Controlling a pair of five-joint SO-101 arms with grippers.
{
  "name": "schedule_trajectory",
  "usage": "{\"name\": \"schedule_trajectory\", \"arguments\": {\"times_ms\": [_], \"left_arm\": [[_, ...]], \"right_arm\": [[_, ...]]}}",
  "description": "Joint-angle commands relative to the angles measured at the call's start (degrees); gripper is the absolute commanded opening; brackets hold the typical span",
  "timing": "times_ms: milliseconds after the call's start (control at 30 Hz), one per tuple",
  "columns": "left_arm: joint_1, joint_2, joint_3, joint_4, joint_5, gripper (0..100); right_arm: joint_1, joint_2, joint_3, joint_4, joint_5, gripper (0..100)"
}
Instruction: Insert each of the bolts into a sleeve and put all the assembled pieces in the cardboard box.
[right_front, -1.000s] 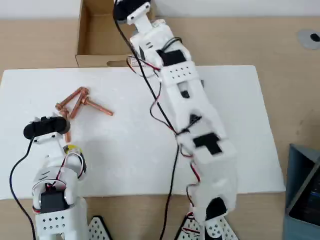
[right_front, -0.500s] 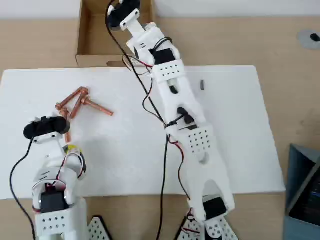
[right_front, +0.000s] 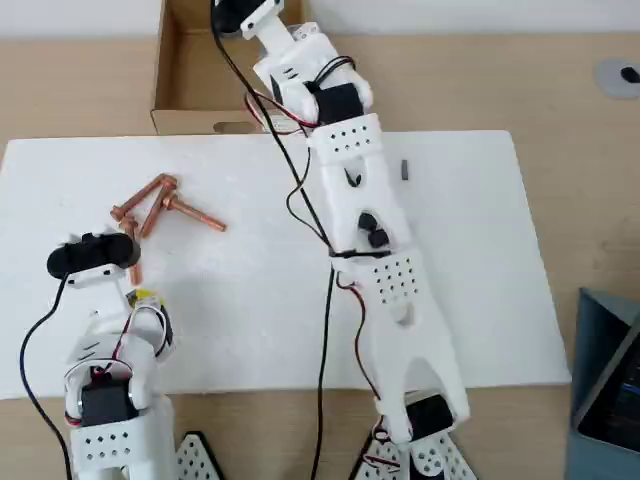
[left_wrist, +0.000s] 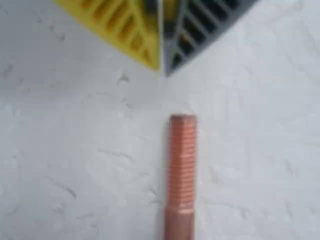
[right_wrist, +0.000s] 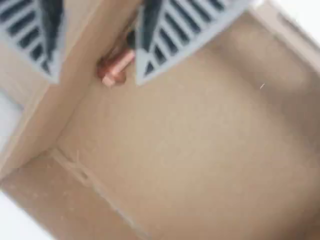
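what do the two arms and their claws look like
Left arm and right arm: white plastic, perforated panels, black motors, black and red cables. Left claw: one yellow, one grey ribbed finger. Right claw: grey ribbed fingers.

Robotics lab bench, wooden table, white foam mat, left arm, right arm, exposed wiring

The copper-coloured threaded metal bolt has a soft sheen and finely ridged threads. The white foam sheet is matt, rough and pitted. The left gripper is ribbed yellow and grey plastic. The brown cardboard box looks matt and smooth, as does the pale wood-look desk.
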Motion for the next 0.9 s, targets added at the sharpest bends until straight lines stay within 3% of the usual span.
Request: {"name": "schedule_trajectory", "arguments": {"times_ms": [0, 500, 700, 867], "left_arm": [[-0.44, -0.40, -0.35, -0.70, -0.26, 0], [-0.53, -0.40, -0.35, -0.70, -0.18, 0], [-0.53, -0.40, -0.35, -0.70, -0.18, 0], [-0.53, -0.40, -0.35, -0.70, -0.09, 0]], "right_arm": [[0.92, -0.92, -8.40, 10.11, 0.35, 8.7], [2.24, -14.73, -7.96, 38.07, 0.35, 9.0], [3.38, -19.38, -4.97, 38.68, 0.35, 9.0], [4.62, -28.79, 11.47, 38.68, 0.35, 9.0]]}}
